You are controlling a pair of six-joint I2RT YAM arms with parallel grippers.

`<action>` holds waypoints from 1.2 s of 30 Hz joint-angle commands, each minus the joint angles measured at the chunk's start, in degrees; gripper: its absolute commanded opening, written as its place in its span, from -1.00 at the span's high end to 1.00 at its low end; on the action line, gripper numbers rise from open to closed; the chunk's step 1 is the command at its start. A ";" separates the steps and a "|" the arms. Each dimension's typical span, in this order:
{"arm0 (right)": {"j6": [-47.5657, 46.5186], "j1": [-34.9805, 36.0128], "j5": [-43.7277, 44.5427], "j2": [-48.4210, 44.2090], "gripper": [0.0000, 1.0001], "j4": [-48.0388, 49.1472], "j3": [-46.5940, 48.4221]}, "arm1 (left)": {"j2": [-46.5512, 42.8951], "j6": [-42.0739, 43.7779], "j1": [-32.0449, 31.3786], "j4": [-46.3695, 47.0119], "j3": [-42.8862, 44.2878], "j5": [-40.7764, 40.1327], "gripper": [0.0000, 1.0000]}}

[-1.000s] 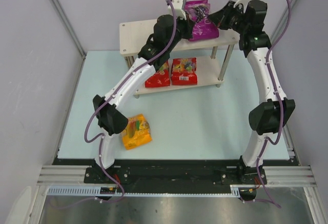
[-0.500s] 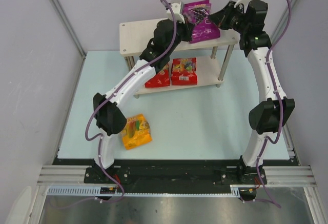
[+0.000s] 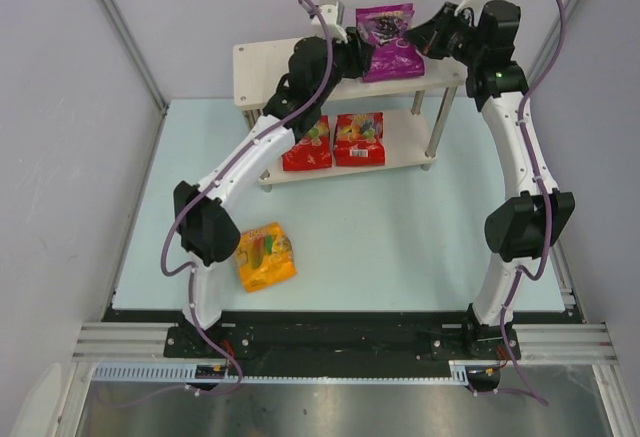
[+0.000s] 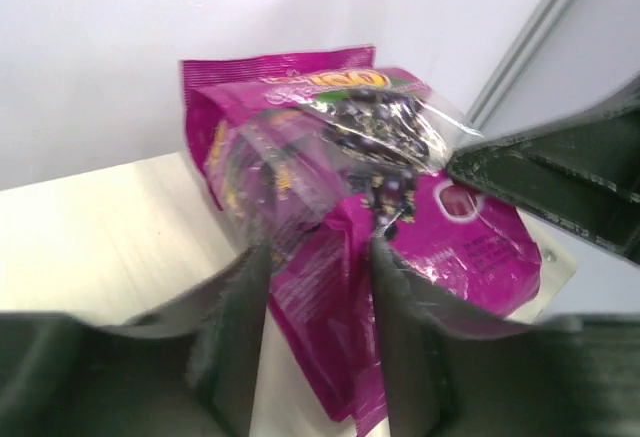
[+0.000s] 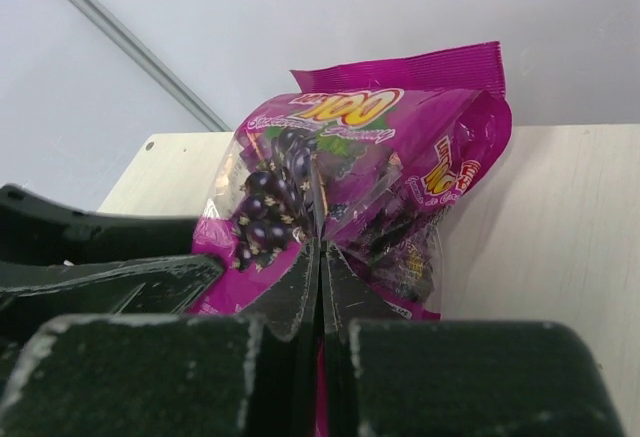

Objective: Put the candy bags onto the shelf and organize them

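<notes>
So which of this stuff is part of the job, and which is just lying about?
Job: purple bag, left red bag, right red bag, orange bag, shelf.
Lying about: blue mat, metal rails.

— We see white links and bulky black joints on the left arm [image 3: 240,167] and the right arm [image 3: 520,147].
— We see purple cables [image 3: 166,252] along both, and the left gripper [image 4: 315,257] has matt black fingers [image 4: 235,347].

purple bag [image 3: 388,45]: showing magenta, with dark grapes and yellow lettering
red bags [image 3: 360,140]: showing red, with fruit pictures
orange bag [image 3: 266,257]: showing orange-yellow
shelf [image 3: 262,62]: showing whitish wood
surface [image 3: 400,237]: showing pale blue-green
</notes>
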 commanded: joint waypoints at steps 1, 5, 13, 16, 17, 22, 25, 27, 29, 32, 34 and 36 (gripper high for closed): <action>0.32 -0.31 -0.65 0.98 0.99 1.83 2.17 | -7.11 0.79 1.45 1.35 -0.97 -1.62 -0.15; 0.32 -0.48 -1.18 1.60 0.95 1.74 3.23 | -13.51 1.06 1.45 3.20 -4.39 -2.41 -0.62; 0.32 -1.27 -1.89 3.01 0.08 1.56 4.99 | -32.33 1.32 1.45 7.25 -23.54 -4.70 -0.84; 0.76 -1.80 -1.45 2.75 -0.10 2.62 4.81 | -39.89 0.98 1.45 7.16 -32.50 -6.19 -0.87; 1.02 -2.24 -0.75 2.40 -0.13 3.06 4.64 | -42.00 0.80 1.45 6.90 -34.79 -6.71 -0.88; 0.23 -4.52 2.50 -1.37 -0.23 2.97 4.29 | -53.33 -1.83 1.45 2.86 -49.64 -10.40 -0.89; -0.03 -5.76 4.61 -4.80 -0.27 3.94 1.30 | -57.91 -3.33 1.45 -0.82 -56.15 -14.53 -0.94; -0.03 -5.76 4.97 -9.28 -0.29 4.64 -2.82 | -62.22 -5.52 1.36 -4.77 -60.44 -16.21 -0.95; -0.91 -4.62 5.49 -14.99 -0.28 5.08 -8.95 | -66.27 -7.45 1.45 -7.16 -64.58 -18.04 -0.95; -7.93 2.75 13.74 -21.83 -0.30 0.97 -13.54 | -70.13 -11.15 1.45 -13.74 -68.10 -20.86 -0.95; -10.22 9.69 17.69 -25.01 -0.31 0.42 -19.86 | -72.33 -12.82 1.45 -18.14 -69.87 -21.92 -0.95; -10.49 14.78 19.64 -30.55 -0.31 3.05 -29.66 | -76.46 -15.27 1.36 -20.43 -73.73 -23.42 -0.95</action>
